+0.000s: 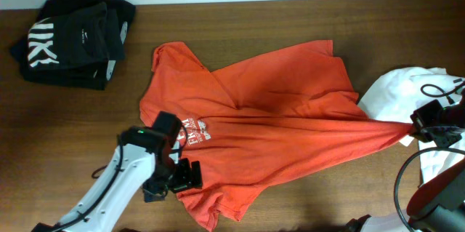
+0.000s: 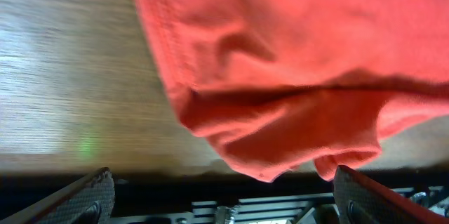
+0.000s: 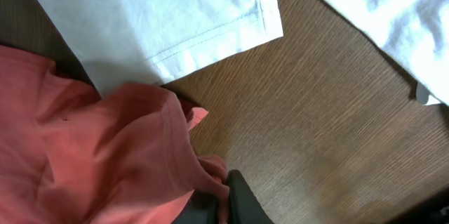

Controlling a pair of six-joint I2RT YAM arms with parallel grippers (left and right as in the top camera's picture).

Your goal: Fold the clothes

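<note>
So the orange T-shirt (image 1: 269, 116) is sprawled across the middle of the bench (image 1: 327, 203). My right end effector (image 1: 420, 121) at the right edge is clamped on a bunched corner of it, and the cloth is drawn tight toward it, just beside the white garment (image 1: 392, 90). My left end effector (image 1: 174, 177) sits at the shirt's lower left edge with its jaws spread wide and nothing held, and the black clothes pile (image 1: 73, 36) is in the upper left.
</note>
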